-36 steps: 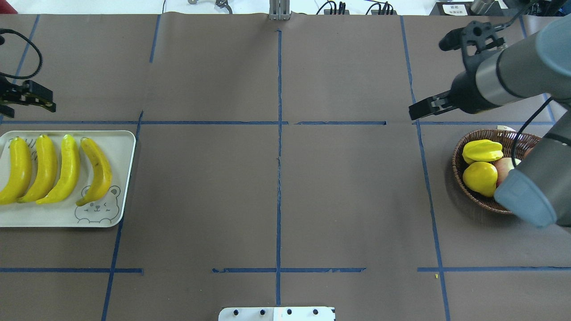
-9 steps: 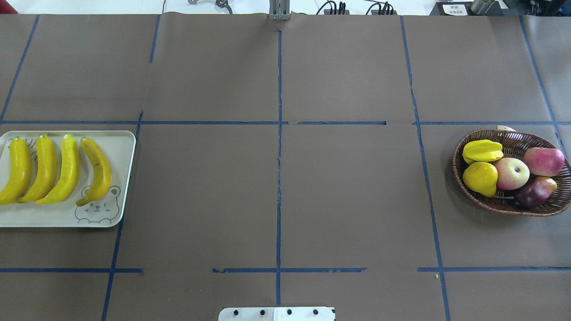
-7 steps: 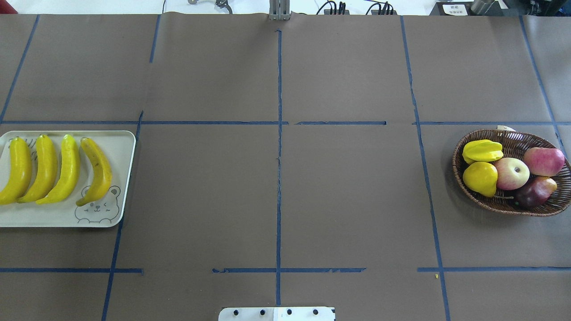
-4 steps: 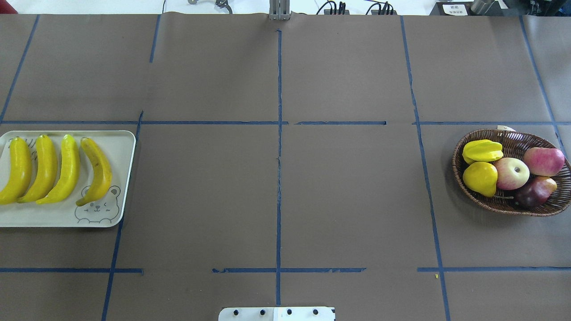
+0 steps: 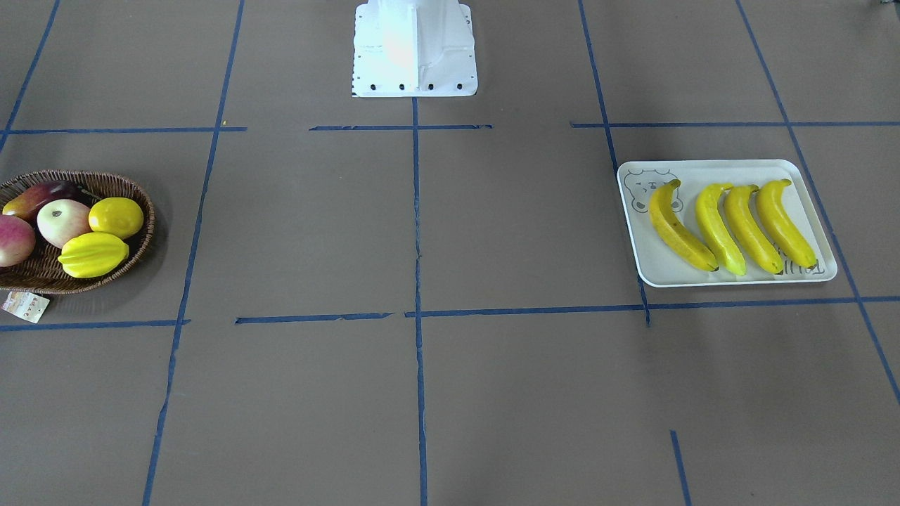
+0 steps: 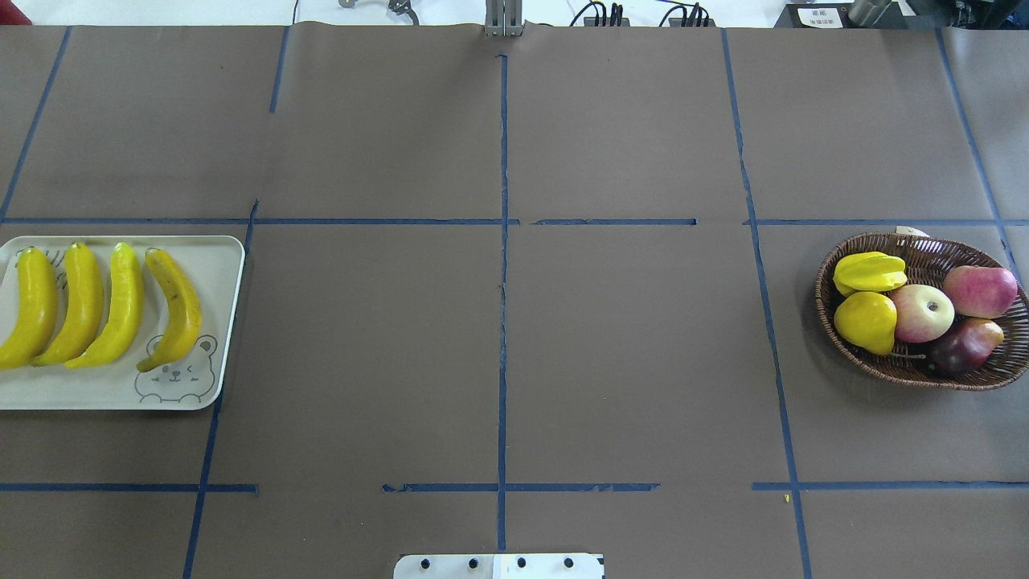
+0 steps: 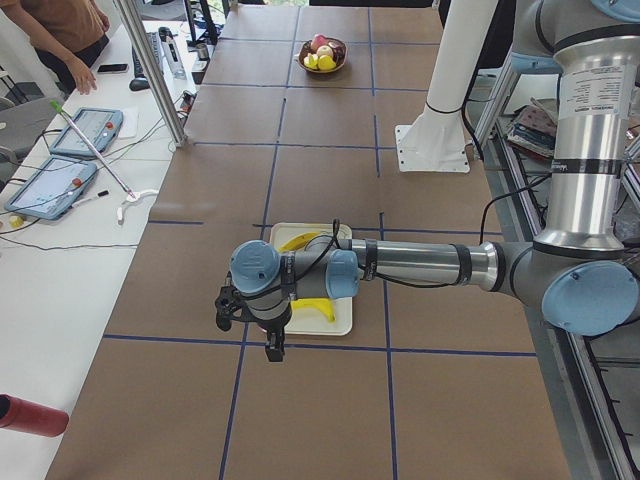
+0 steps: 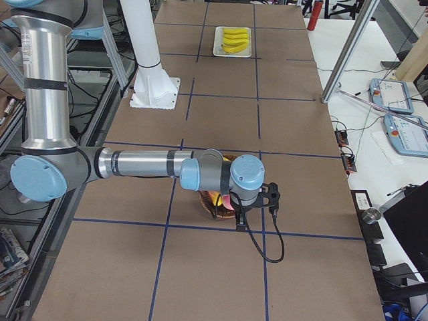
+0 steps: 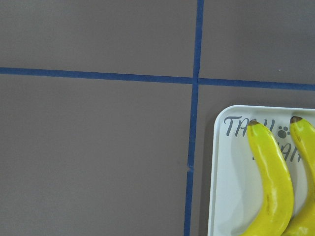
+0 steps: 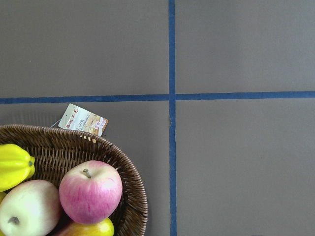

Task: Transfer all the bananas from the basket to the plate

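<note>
Several yellow bananas lie side by side on the white plate at the table's left end. The wicker basket at the right end holds a starfruit, a lemon and apples. My left gripper hangs just off the plate's outer edge. Beside the basket hangs my right gripper. Both show only in the side views, so I cannot tell their state. The left wrist view shows a banana on the plate.
Brown paper with blue tape lines covers the table. The white robot base stands at the robot's edge. A paper tag lies outside the basket. A person stands by a side bench with tablets.
Both arms were in the overhead view five seconds ago and have since drawn out of it. Over the last second nothing has moved; bananas and basket fruit lie as before.
</note>
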You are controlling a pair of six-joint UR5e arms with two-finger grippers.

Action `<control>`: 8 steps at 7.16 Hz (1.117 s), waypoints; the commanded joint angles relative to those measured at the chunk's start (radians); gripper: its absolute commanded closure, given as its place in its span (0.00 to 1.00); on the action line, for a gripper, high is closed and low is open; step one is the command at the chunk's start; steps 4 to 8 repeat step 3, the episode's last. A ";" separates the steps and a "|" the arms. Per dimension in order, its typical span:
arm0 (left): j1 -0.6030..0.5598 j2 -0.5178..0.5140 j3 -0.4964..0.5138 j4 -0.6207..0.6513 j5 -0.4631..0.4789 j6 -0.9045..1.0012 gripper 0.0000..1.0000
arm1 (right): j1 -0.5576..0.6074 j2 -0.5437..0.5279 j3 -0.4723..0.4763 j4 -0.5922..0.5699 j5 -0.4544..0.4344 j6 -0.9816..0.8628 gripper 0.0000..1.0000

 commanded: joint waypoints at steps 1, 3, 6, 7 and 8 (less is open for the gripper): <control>0.001 0.000 0.003 -0.001 0.000 0.001 0.00 | 0.000 0.005 0.004 -0.001 0.001 0.002 0.00; 0.001 0.000 0.014 -0.021 -0.002 -0.002 0.00 | 0.000 0.007 0.004 -0.001 0.001 0.002 0.00; 0.001 0.000 0.014 -0.021 -0.002 -0.002 0.00 | 0.000 0.007 0.004 -0.001 0.001 0.002 0.00; 0.001 0.000 0.014 -0.021 -0.002 -0.002 0.00 | 0.000 0.007 0.004 -0.001 0.001 0.002 0.00; 0.001 0.000 0.014 -0.021 -0.002 -0.002 0.00 | 0.000 0.007 0.004 -0.001 0.001 0.002 0.00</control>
